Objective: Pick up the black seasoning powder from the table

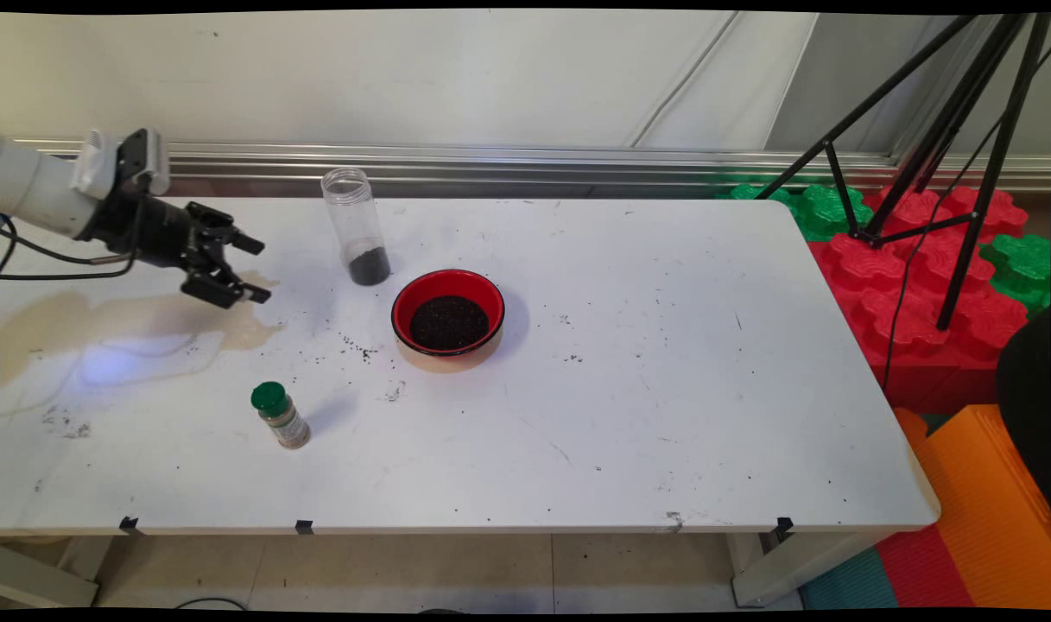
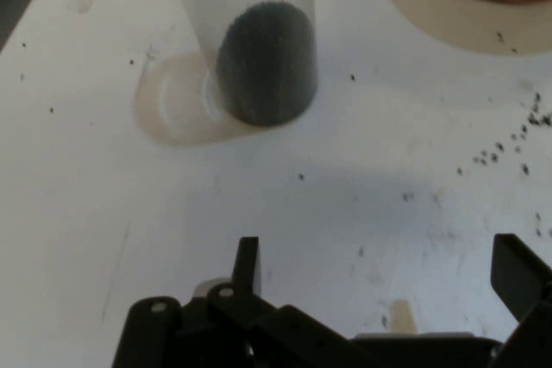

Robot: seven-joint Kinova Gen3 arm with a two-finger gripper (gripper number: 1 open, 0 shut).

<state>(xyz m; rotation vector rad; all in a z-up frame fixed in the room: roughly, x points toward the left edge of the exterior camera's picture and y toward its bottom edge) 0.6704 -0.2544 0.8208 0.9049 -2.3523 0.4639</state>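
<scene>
My gripper (image 1: pixel 253 269) hangs empty, fingers spread wide, left of the clear jar (image 1: pixel 357 226) holding dark grains; the red bowl (image 1: pixel 448 314) sits beyond it.

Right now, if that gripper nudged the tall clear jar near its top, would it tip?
Probably. The clear jar stands tall and narrow, so a high push could topple it. The dark grains fill only its bottom, which may steady it slightly. It has no lid, so tipping would likely spill them.
</scene>
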